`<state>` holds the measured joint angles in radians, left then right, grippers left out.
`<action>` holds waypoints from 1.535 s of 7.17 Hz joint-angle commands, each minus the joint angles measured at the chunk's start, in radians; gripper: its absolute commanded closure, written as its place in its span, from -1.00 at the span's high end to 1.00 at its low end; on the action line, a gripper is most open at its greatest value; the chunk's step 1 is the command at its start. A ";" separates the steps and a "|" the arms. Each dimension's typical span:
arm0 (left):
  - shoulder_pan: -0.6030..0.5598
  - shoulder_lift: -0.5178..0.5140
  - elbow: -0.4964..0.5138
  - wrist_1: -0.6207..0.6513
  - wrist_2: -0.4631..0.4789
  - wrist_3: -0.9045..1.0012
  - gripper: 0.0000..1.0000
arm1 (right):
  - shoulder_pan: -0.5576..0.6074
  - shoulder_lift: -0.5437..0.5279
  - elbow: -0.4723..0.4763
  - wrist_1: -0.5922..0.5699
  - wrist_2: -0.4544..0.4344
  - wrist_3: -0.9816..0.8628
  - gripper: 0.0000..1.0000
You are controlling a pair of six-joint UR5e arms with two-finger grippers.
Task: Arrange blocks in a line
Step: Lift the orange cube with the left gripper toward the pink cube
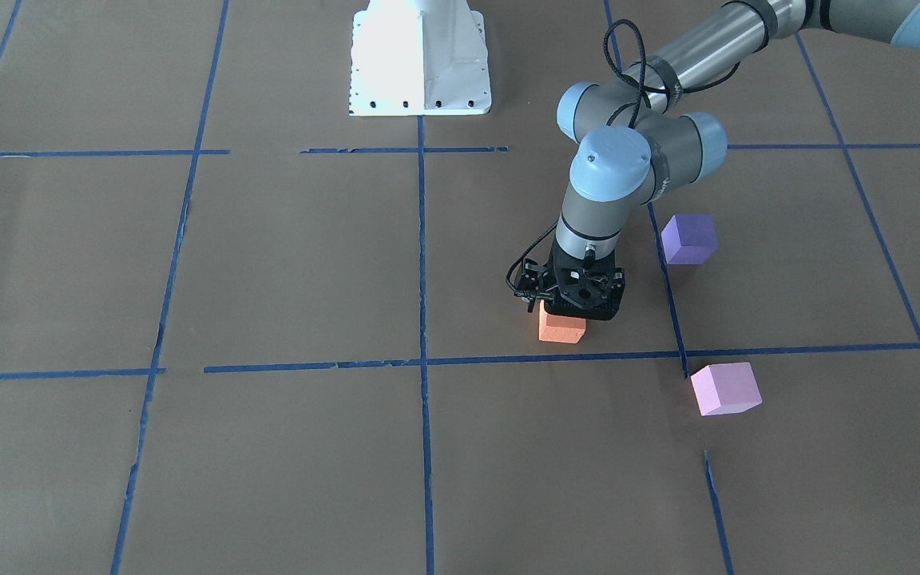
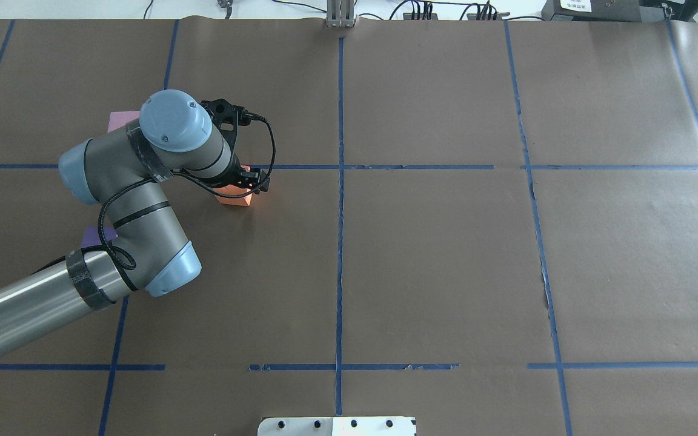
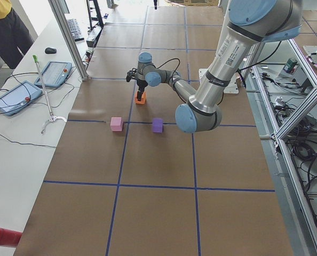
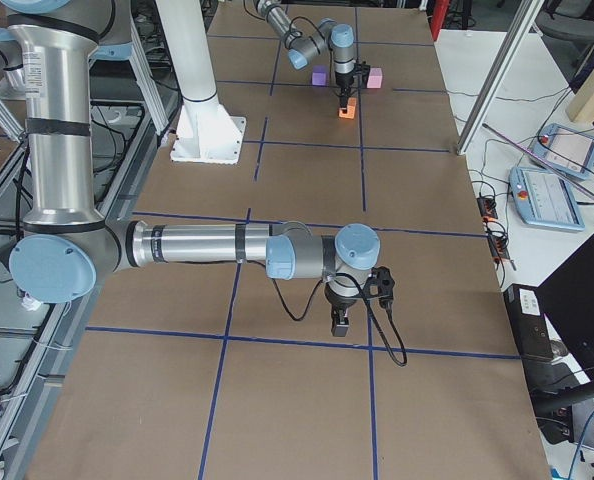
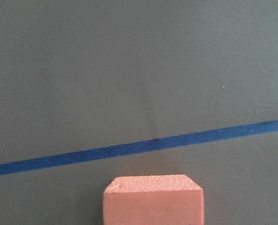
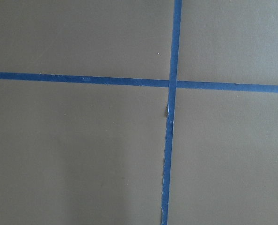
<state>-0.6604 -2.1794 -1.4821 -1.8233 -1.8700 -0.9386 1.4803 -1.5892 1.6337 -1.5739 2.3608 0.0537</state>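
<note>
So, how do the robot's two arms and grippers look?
Both the left arm and right arm have silver-grey tubes with pale blue joint caps. The left gripper and right gripper are black, each with a looping black cable. Black bands wrap the tubes.

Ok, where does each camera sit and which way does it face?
Front-facing: across the table, facing the robot; left arm over orange block, base at top.
Overhead: behind the robot, looking forward; left arm.
Left: table's left end; left arm near.
Right: table's right end; right arm near.
Left wrist: down on orange block; no robot part.
Right wrist: down on tape cross; no robot part.
Front-facing and overhead share the orange block.
</note>
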 commanded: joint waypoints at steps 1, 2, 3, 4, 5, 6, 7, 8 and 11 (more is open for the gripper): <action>0.007 0.001 0.011 -0.007 0.002 0.001 0.82 | 0.000 0.000 0.000 -0.002 0.000 0.000 1.00; 0.007 0.003 0.016 -0.017 0.002 0.001 0.64 | 0.000 0.000 0.000 0.000 0.000 0.000 1.00; 0.007 0.004 0.025 -0.034 0.002 0.001 0.62 | 0.000 0.000 0.000 0.000 0.000 0.000 1.00; 0.002 0.004 0.025 -0.034 0.002 0.004 0.48 | 0.000 0.000 0.000 -0.002 0.000 0.000 1.00; -0.034 0.000 -0.004 -0.033 -0.006 0.027 -0.13 | 0.000 0.000 0.000 0.000 0.000 0.000 1.00; -0.079 0.010 -0.094 0.025 -0.032 0.046 -0.60 | 0.000 0.000 0.000 0.000 0.000 0.000 1.00; -0.158 0.026 -0.181 0.111 -0.067 0.093 -0.70 | 0.000 0.000 0.000 0.000 0.000 0.000 1.00; -0.180 0.061 -0.228 0.163 -0.070 0.204 -0.74 | 0.000 0.000 0.000 0.000 0.000 0.000 1.00; -0.264 0.130 -0.273 0.170 -0.130 0.269 -0.94 | 0.000 0.000 0.000 0.000 0.000 0.000 1.00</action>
<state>-0.8837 -2.0866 -1.7316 -1.6582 -1.9749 -0.7066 1.4803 -1.5892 1.6337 -1.5739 2.3608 0.0537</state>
